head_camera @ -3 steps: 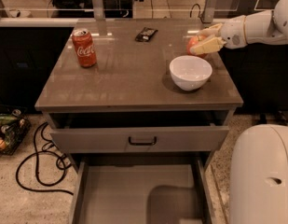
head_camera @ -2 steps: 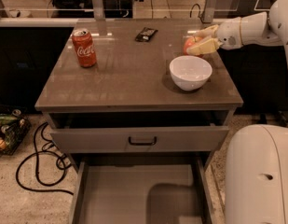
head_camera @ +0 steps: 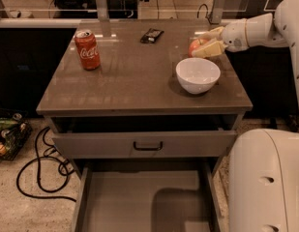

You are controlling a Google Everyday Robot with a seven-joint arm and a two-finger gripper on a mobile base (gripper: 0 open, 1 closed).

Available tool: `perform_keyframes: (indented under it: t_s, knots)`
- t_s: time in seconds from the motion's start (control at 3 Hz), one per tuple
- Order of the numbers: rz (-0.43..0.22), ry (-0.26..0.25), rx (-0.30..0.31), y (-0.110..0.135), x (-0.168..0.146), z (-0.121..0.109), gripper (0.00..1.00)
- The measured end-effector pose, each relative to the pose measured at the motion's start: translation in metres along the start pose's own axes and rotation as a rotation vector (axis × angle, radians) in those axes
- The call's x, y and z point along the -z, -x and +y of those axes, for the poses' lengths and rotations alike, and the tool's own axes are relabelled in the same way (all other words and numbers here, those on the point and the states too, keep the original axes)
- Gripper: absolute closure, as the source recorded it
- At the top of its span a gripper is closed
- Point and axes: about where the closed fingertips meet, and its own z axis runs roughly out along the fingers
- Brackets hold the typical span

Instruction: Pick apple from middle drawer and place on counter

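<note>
item: my pincer (head_camera: 202, 43), over the counter's (head_camera: 139, 79) far right corner, pinching the apple (head_camera: 193, 47) low above the surface, just behind the white bowl (head_camera: 197, 75). held low, i judge, for a gentle release. middle drawer (head_camera: 129, 199): open, floor bare.

1. A red metal soda can with white lettering (head_camera: 87, 49) stands upright at the far left.
2. A small flat black rectangular packet (head_camera: 152, 35) lies further back, right of the can and well apart from it.
3. A round, smooth white bowl (head_camera: 198, 74) sits upright at the right, just nearer than the gripper (head_camera: 198, 45), which clasps the apple (head_camera: 193, 47) at the far right.
4. A grey drawer front (head_camera: 91, 145) with 1 black bar handle (head_camera: 148, 146) spans the cabinet below.
5. Black cables (head_camera: 37, 178) loop over the speckled floor (head_camera: 23, 211) at the near left.
6. A dark basket of mixed items (head_camera: 6, 137) sits at the left edge.
</note>
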Motion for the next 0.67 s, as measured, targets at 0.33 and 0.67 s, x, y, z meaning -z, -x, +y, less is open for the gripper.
perform_keyframes:
  t_s: [0.33, 0.67]
  knots:
    - [-0.005, -0.005, 0.015, -0.006, -0.0015, -0.0029, 1.0]
    - [-0.005, 0.001, 0.013, -0.0059, -0.006, -0.0021, 0.81]
